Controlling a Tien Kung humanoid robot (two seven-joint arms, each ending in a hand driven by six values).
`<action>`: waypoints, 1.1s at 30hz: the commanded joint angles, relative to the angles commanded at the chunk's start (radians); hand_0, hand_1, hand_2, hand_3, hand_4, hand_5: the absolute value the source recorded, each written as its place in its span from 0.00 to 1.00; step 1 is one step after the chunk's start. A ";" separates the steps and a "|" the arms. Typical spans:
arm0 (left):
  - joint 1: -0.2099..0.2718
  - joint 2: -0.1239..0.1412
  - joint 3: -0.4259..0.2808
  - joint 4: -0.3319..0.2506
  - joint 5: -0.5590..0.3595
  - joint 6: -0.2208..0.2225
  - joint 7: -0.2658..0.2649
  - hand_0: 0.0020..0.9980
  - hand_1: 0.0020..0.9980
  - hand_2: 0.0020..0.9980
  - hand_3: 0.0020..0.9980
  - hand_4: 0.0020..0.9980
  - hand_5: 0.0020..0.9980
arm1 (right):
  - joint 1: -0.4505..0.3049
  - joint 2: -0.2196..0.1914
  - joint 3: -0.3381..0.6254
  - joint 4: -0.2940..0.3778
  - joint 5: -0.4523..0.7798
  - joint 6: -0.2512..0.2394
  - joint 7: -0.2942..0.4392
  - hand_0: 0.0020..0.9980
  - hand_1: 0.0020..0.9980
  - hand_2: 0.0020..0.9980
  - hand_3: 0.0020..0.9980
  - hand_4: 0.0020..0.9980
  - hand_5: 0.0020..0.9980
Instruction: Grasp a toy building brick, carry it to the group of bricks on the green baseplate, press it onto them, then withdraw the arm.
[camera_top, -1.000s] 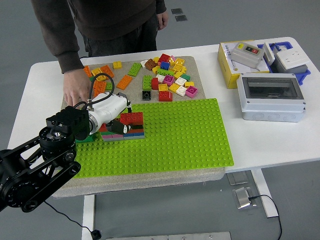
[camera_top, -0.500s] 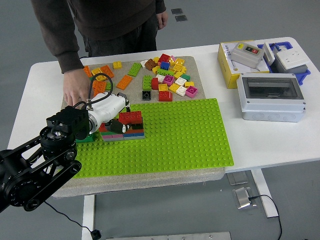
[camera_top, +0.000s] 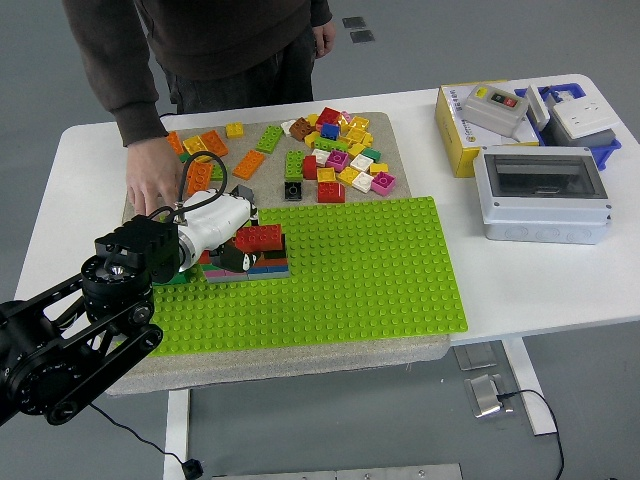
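left hand (camera_top: 232, 243): fingers closed on red brick (camera_top: 260, 237)
red brick: on top of stack (camera_top: 255, 265), left part of baseplate (camera_top: 340, 270)
person's hand (camera_top: 153, 185): flat on mat edge, beside stack

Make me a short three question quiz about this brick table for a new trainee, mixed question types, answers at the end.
1. True or false: the robot's left hand is at the stacked bricks on the green baseplate.
2. Where does the person's hand rest? A) on the yellow box B) on the mat's far left corner, beside the baseplate C) on the grey enclosure
3. Fill in: the brick on top of the stack, at the robot's fingers, is ____.

Key: 1 true. 2 B. 3 red.
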 joint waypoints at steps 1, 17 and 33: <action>0.000 0.000 0.001 -0.001 0.000 0.000 0.000 0.95 0.91 0.88 0.58 0.61 0.28 | 0.000 0.000 0.000 0.000 0.000 0.000 0.000 0.63 0.60 0.69 0.78 0.65 1.00; -0.003 -0.012 -0.006 0.010 0.001 0.002 0.000 0.95 0.91 0.88 0.58 0.61 0.28 | 0.000 0.000 0.000 0.000 -0.002 0.000 0.000 0.63 0.60 0.69 0.78 0.65 1.00; -0.003 -0.010 -0.011 0.006 -0.011 -0.010 0.006 0.95 0.91 0.88 0.58 0.61 0.28 | -0.003 0.000 0.006 0.000 -0.007 -0.002 0.003 0.63 0.60 0.69 0.78 0.65 1.00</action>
